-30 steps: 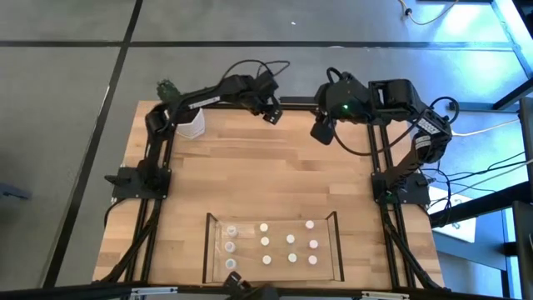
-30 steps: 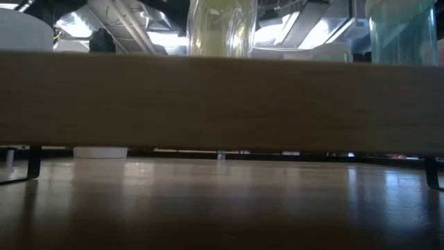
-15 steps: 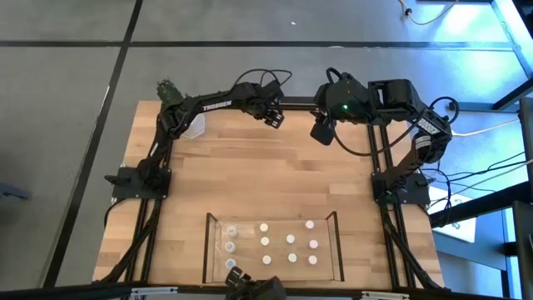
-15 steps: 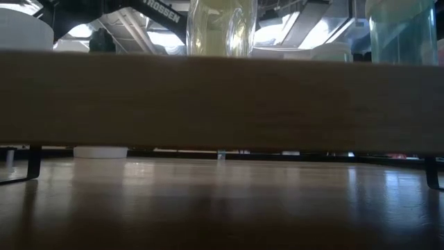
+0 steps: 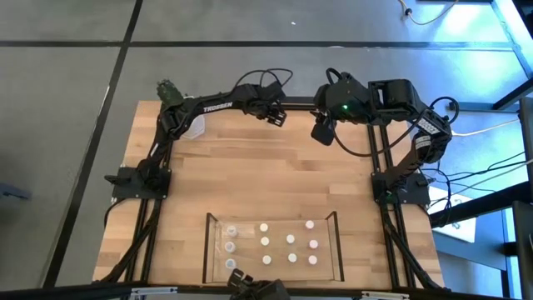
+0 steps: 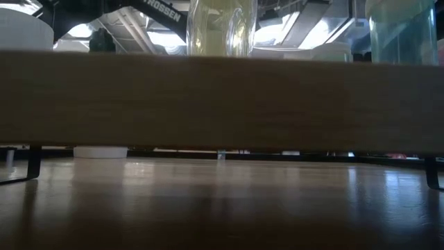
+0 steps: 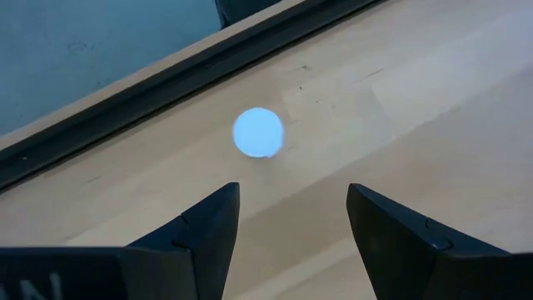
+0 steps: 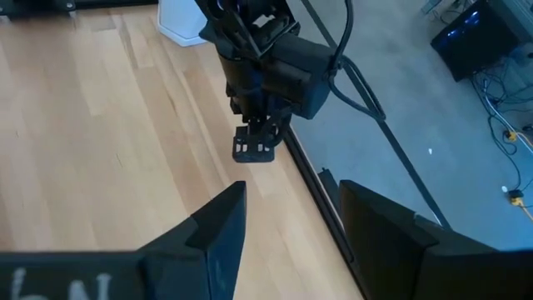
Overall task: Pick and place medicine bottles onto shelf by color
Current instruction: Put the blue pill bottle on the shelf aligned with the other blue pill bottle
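both arms sit at the far edge of the desk (image 5: 275, 179), the left end effector (image 5: 276, 117) and the right end effector (image 5: 322, 133) near each other and well apart from the shelf (image 5: 272, 247); in each wrist view the 2 dark fingers (image 7: 208, 229) stand spread with nothing between them, bare wood showing in the gap. the medicine bottles (image 5: 290, 239) stand inside the shelf at the near edge, about 10 pale caps in rows, the pinkish ones toward the right side and clear-grey ones toward the left. a white pot (image 5: 193, 125) shows beside the left arm at the far left corner.
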`<state>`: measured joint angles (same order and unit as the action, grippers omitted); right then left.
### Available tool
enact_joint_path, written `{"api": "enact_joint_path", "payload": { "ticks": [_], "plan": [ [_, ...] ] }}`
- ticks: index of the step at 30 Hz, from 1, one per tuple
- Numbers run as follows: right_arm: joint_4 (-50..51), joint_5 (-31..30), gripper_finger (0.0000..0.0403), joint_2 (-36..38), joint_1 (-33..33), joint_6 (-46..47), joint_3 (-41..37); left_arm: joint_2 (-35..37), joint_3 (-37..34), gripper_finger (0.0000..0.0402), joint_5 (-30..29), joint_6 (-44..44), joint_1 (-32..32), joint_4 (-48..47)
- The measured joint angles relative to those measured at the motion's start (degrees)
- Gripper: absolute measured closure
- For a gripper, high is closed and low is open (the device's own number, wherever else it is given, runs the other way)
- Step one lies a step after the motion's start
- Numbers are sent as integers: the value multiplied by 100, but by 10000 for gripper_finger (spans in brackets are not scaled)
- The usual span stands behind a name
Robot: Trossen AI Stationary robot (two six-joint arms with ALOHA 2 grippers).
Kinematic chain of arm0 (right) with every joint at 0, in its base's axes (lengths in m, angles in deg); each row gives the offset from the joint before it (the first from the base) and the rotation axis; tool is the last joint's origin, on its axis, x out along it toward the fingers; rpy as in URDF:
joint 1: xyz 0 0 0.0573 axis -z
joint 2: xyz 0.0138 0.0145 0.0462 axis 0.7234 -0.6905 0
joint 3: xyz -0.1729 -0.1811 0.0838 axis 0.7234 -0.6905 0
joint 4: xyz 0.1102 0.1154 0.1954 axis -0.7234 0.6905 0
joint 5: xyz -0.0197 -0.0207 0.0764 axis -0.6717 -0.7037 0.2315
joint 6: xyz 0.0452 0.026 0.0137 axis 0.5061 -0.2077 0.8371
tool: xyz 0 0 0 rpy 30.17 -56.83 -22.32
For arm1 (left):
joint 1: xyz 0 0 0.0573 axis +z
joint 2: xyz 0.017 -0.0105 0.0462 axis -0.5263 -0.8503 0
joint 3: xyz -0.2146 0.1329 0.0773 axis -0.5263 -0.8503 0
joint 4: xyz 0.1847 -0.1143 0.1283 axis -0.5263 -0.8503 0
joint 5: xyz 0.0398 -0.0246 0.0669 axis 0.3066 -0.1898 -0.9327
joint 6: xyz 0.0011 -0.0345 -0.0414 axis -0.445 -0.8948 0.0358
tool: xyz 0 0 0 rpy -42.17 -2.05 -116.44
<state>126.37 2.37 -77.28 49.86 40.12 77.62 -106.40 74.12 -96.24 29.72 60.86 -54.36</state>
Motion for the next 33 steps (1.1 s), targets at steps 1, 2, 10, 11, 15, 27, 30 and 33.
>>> {"api": "enact_joint_path", "payload": {
  "ticks": [1, 2, 10, 11, 15, 27, 30, 33],
  "plan": [
    [0, -1, 209, 0, 0, 21, 0, 0, 0, 185, 2, -14, -6, 24],
    [1, -1, 209, 0, 0, 23, 0, 0, 0, 185, 4, -51, -8, 37],
    [-1, -1, 209, 0, 0, 22, 0, -103, -96, 185, -63, -295, -15, 245],
    [-1, 1, 209, 0, 0, 35, 0, -107, -125, 185, -63, -353, -22, 257],
    [-32, 1, 209, 0, 0, 36, 0, -111, -159, 185, -62, -387, -25, 390],
    [-40, -1, 209, 0, -2, 40, 0, -111, -166, 185, -63, -445, -34, 383],
    [-40, -1, 209, 0, -1, 40, 0, -111, -166, 185, -130, -570, -63, 383],
    [-40, -1, 209, 0, -2, 40, 0, -111, -168, 185, -293, -689, -69, 382]
  ]
}}
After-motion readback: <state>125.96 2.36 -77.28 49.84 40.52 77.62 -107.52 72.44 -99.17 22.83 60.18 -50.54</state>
